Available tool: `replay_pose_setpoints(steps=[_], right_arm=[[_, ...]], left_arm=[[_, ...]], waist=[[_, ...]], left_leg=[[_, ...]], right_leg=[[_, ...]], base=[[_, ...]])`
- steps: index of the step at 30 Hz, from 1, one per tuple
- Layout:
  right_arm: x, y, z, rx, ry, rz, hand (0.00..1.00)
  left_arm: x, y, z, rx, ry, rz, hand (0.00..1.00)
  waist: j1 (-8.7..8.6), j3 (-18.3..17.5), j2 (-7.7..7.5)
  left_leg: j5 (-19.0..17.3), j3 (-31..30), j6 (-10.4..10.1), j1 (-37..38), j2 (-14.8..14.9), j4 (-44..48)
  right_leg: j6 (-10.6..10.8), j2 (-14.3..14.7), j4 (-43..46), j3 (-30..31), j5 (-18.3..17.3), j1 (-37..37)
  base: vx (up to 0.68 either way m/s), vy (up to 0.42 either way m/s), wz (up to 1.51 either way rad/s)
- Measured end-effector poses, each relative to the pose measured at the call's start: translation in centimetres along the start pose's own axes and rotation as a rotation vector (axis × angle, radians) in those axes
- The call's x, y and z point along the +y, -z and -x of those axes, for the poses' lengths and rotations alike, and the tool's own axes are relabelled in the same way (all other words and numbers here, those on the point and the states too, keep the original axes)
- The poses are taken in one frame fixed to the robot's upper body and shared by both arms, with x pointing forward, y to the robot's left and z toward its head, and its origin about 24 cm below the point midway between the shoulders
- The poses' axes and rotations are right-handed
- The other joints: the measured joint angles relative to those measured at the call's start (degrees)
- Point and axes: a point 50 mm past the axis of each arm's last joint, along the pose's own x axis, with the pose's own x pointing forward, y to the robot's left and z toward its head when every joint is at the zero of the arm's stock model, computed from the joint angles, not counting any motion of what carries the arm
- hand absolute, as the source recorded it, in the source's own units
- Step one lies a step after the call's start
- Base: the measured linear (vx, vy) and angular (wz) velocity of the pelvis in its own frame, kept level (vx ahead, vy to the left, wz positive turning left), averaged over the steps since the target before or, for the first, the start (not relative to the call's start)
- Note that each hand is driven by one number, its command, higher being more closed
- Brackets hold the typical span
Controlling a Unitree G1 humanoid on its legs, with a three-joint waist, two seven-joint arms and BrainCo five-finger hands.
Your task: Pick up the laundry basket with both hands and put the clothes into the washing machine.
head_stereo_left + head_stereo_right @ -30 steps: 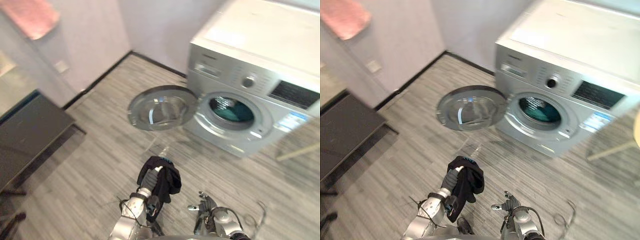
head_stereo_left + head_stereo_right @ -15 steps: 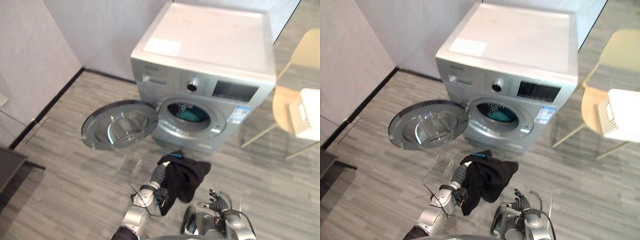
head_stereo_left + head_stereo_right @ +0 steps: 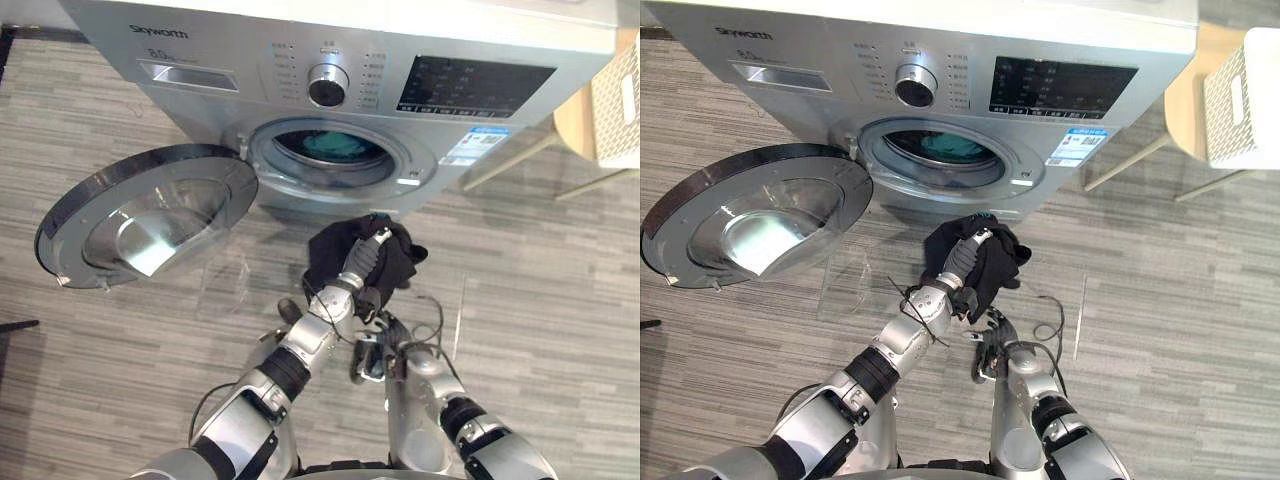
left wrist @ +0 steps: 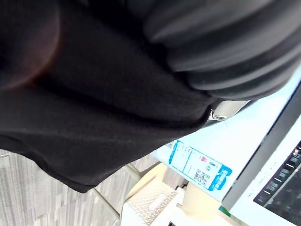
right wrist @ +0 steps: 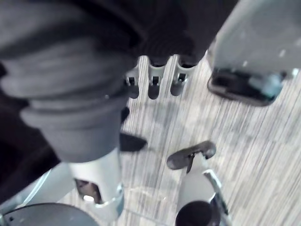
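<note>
My left hand is shut on a black garment, held up just below and in front of the washing machine's round opening. The same black garment drapes over the hand in the left wrist view. Something teal lies inside the drum. The round door hangs wide open to the left. My right hand is low, beside the garment, its fingers relaxed and holding nothing. A white laundry basket stands on a tan chair at the far right.
The silver washing machine spans the far side, its control panel facing me. Grey plank floor lies open to the right of my arms. The open door takes up the floor space at the left.
The camera has swung and come closer, so the washer now looms ahead. My left hand has carried the black garment towards the drum opening. The right hand stays low.
</note>
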Motion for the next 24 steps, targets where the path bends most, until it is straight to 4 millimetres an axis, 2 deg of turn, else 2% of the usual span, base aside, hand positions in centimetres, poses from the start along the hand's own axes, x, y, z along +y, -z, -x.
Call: replay_pose_setpoints(steps=[2, 5, 7, 9, 11, 12, 13, 14, 15, 16, 17, 19, 20, 21, 22, 24], right_arm=[[1.5, -0.5, 0.1, -0.046, -0.038, -0.047, 0.00], [1.9, -0.5, 0.3, -0.062, -0.043, -0.092, 0.00], [1.5, -0.3, 0.6, -0.067, -0.026, -0.128, 0.00], [1.6, -0.5, 0.7, -0.081, -0.022, -0.191, 0.00], [2.2, -1.6, 1.1, -0.148, -0.046, -0.277, 0.00], [2.2, -1.9, 1.1, -0.166, -0.050, -0.296, 0.00], [2.3, -2.8, 1.2, -0.202, -0.066, -0.329, 0.00], [2.3, -3.2, 1.2, -0.224, -0.076, -0.341, 0.00], [2.2, -4.3, 1.4, -0.273, -0.098, -0.385, 0.00], [2.3, -4.9, 1.5, -0.302, -0.115, -0.416, 0.00], [2.3, -6.5, 2.0, -0.382, -0.156, -0.508, 0.00], [1.9, -9.2, 3.1, -0.536, -0.216, -0.634, 0.00], [1.7, -10.1, 3.7, -0.609, -0.248, -0.713, 0.00], [1.7, -10.5, 4.0, -0.631, -0.259, -0.738, 0.00], [1.5, -11.0, 4.4, -0.672, -0.276, -0.799, 0.00], [1.1, -11.2, 5.1, -0.720, -0.307, -0.888, 0.00]], left_arm=[[-0.5, -0.4, -0.2, -0.032, -0.004, 0.020, 1.00], [-1.6, -1.4, -0.8, -0.066, 0.010, 0.064, 1.00], [-2.5, -2.4, -1.4, -0.095, 0.010, 0.115, 1.00], [-2.3, -4.0, -2.1, -0.142, -0.008, 0.119, 1.00], [-1.2, -7.1, -2.9, -0.246, -0.067, 0.150, 1.00], [-1.0, -8.1, -3.2, -0.272, -0.080, 0.155, 1.00], [-0.6, -10.6, -3.8, -0.341, -0.104, 0.171, 1.00], [-0.5, -11.6, -4.1, -0.369, -0.109, 0.175, 1.00], [-0.6, -13.9, -4.4, -0.434, -0.116, 0.189, 1.00], [-0.6, -15.2, -4.4, -0.472, -0.117, 0.198, 1.00], [-0.9, -18.0, -4.4, -0.558, -0.109, 0.212, 1.00], [-1.2, -22.5, -3.5, -0.717, -0.075, 0.212, 1.00], [-0.8, -24.9, -2.5, -0.806, -0.063, 0.204, 1.00], [-0.4, -25.7, -2.0, -0.844, -0.060, 0.205, 1.00], [0.6, -27.4, -1.1, -0.915, -0.072, 0.186, 1.00], [2.2, -29.0, -0.4, -0.965, -0.114, 0.172, 1.00]], waist=[[0.65, 0.0, 0.00], [0.70, 0.0, -0.02], [0.11, 0.0, -0.03], [-0.79, 0.0, -0.10], [-1.23, 0.1, -0.15], [-1.31, 0.1, -0.16], [-1.70, 0.5, -0.68], [-1.72, 0.6, -0.76], [-1.89, 0.7, -0.87], [-2.12, 0.8, -0.96], [-2.50, 1.7, -1.30], [-2.80, 3.2, -1.66], [-3.64, 3.7, -1.82], [-3.89, 3.7, -1.85], [-4.04, 4.4, -2.04], [-3.94, 5.2, -2.09]], left_leg=[[-0.5, 1.5, 0.5, -0.5, 0.0, -0.6], [-0.9, 3.2, 0.5, -2.3, 0.7, -0.6], [-1.1, 3.8, 0.3, -3.6, 1.2, -0.5], [-1.5, 4.6, 0.7, -4.9, 1.9, -0.1], [-2.2, 6.3, 1.3, -8.3, 4.1, 2.2], [-2.3, 6.6, 1.5, -9.3, 4.5, 2.8], [-2.7, 7.0, 2.0, -11.5, 5.3, 4.7], [-2.8, 7.0, 2.3, -12.6, 5.9, 5.9], [-3.4, 6.9, 3.1, -15.1, 7.1, 8.3], [-3.8, 6.8, 3.4, -16.3, 7.5, 9.5], [-4.5, 6.5, 3.4, -18.5, 8.2, 11.8], [-6.8, 6.1, 3.4, -22.9, 9.8, 16.8], [-7.8, 5.8, 3.8, -26.0, 10.6, 20.0], [-8.4, 5.6, 3.9, -27.6, 11.1, 21.5], [-9.5, 5.0, 4.2, -30.5, 11.9, 24.6], [-10.7, 4.7, 4.8, -34.7, 12.9, 28.6]], right_leg=[[0.0, 0.0, -1.0, 1.1, 0.0, -1.5], [0.1, 0.1, -1.4, 1.6, 0.0, -4.2], [0.4, 0.2, -1.3, 1.6, 0.2, -6.0], [0.6, 0.3, -0.8, 1.7, 0.5, -7.9], [0.6, 0.9, 0.4, 2.7, 1.1, -12.3], [0.6, 1.0, 0.9, 2.8, 1.2, -13.6], [0.4, 1.0, 3.0, 3.4, 1.3, -16.4], [0.4, 0.9, 4.0, 3.3, 1.3, -17.7], [0.4, 0.9, 6.0, 3.2, 1.2, -20.2], [0.1, 0.8, 7.0, 3.2, 1.1, -21.4], [-0.4, 0.4, 9.5, 3.2, 0.5, -23.8], [-1.0, -0.6, 14.5, 3.5, -1.4, -28.5], [-1.2, -1.2, 18.0, 3.8, -2.6, -31.9], [-1.4, -1.5, 19.6, 3.9, -3.1, -33.5], [-1.7, -2.0, 22.8, 4.2, -4.2, -36.6], [-2.1, -2.9, 27.3, 4.7, -5.5, -41.0]], base=[[0.05, 0.100, -0.39], [-0.04, 0.036, -0.35], [-0.07, 0.024, -0.21], [-0.08, 0.020, -0.22], [-0.06, 0.011, -0.40], [-0.06, 0.011, -0.38], [-0.04, 0.004, -0.22], [-0.03, -0.013, -0.23], [-0.02, -0.019, -0.15], [-0.03, -0.017, -0.13], [-0.04, -0.009, -0.05], [-0.07, -0.023, 0.02], [-0.06, -0.041, 0.06], [-0.05, -0.051, 0.07], [-0.06, -0.056, 0.03], [-0.04, -0.058, 0.09]])
